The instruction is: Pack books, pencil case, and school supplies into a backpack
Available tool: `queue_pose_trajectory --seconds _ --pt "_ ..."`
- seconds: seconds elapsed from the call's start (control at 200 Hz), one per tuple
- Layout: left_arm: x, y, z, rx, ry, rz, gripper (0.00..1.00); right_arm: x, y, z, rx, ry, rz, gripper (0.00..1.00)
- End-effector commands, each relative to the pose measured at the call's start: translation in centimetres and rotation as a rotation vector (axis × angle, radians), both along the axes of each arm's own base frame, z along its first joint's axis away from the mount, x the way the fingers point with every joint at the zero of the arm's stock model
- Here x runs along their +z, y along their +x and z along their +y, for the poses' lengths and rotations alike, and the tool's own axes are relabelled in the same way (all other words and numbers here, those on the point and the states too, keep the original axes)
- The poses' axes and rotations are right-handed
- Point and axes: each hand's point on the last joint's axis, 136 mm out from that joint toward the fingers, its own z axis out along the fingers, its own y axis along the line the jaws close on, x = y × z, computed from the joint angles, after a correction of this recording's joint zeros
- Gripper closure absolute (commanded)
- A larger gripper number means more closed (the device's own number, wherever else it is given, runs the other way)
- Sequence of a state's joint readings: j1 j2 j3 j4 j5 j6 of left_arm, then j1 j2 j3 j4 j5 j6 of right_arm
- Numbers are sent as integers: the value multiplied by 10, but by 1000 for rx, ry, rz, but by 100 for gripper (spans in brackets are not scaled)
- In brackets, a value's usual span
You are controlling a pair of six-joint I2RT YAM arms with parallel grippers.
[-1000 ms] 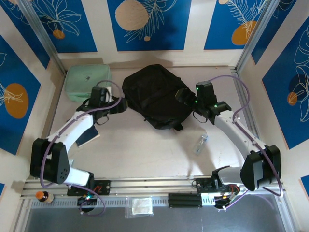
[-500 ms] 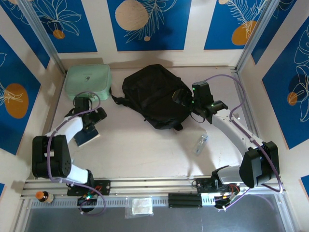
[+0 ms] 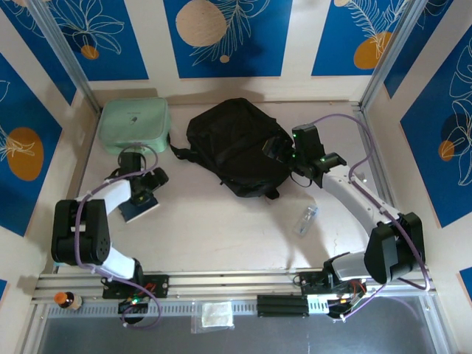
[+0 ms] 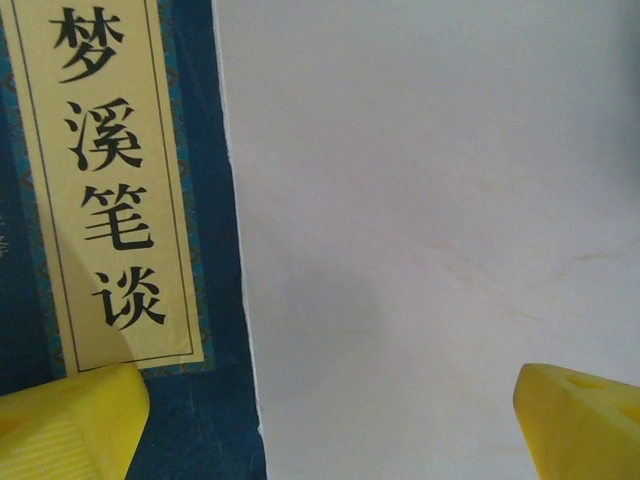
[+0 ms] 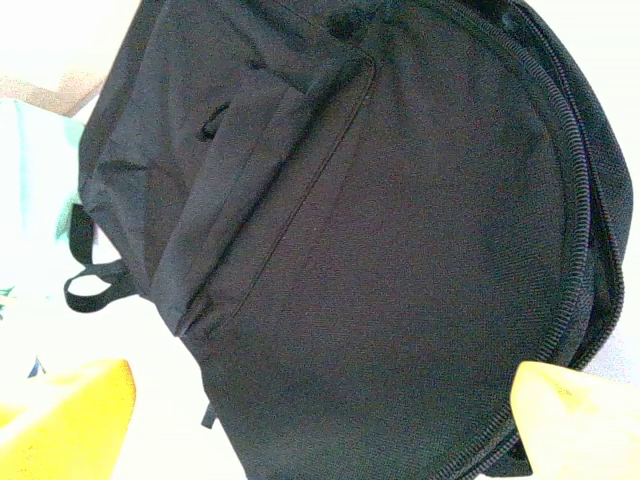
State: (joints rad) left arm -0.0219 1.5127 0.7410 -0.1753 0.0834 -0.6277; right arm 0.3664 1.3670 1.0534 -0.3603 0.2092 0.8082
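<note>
Backpack (image 3: 236, 146): black, lying flat at the back middle of the counter (image 3: 221, 236), with a strap loop trailing off its left side. A mint green case (image 3: 135, 125) sits in the back left corner, just beside that strap and apart from the bag's body.

Book (image 3: 140, 208): flat on the counter at the left, in front of the green case. In the left wrist view (image 4: 110, 180) its dark teal cover carries a pale yellow label with black Chinese characters.

Clear plastic piece (image 3: 306, 220): on bare counter right of centre, nearer than the backpack and well apart from the book.

Left fingers (image 3: 151, 181): above the book's far right edge and spread wide, holding nothing. One yellow fingertip (image 4: 70, 420) is over the book's cover, and the other (image 4: 580, 420) is over bare counter.

Right fingers (image 3: 279, 147): at the backpack's right edge and spread wide, with nothing gripped. In the right wrist view the black fabric (image 5: 380, 250) lies ahead of both yellow fingertips (image 5: 60, 420). A zip track curves along the bag's right rim. Whether the zip is open cannot be told.
</note>
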Motion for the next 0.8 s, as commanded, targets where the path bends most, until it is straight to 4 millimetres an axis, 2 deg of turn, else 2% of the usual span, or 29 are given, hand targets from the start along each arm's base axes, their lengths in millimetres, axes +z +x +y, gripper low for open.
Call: queue_pose_trajectory --seconds 0.0,0.155,0.245,0.31,0.41,0.485,0.585,0.68,0.735,0.795 --pt "-31 -46 -66 -34 -211 166 5 10 7 7 14 14 -19 4" --pt "-30 -57 -126 -32 -311 154 4 8 10 15 33 23 -7 5" --pt "-17 -55 -152 -67 -330 125 4 8 12 20 49 16 -5 5" --pt "-2 -49 -163 -110 -323 101 3 7 12 24 61 12 -2 5" --pt "32 -33 -167 -167 -311 15 1 9 11 33 90 3 -2 5" --pt "60 -23 -162 -220 -277 -51 0 12 8 44 124 -5 -6 6" --pt "85 -15 -137 -253 -199 -110 0 13 0 70 212 -27 -6 6" --pt "90 -14 -98 -231 -120 -119 0 6 -9 107 327 -70 16 7" --pt "86 -15 -73 -196 -80 -112 0 -3 -16 130 396 -94 39 8" --pt "79 -19 -52 -166 -55 -91 0 -13 -23 155 469 -107 70 14"
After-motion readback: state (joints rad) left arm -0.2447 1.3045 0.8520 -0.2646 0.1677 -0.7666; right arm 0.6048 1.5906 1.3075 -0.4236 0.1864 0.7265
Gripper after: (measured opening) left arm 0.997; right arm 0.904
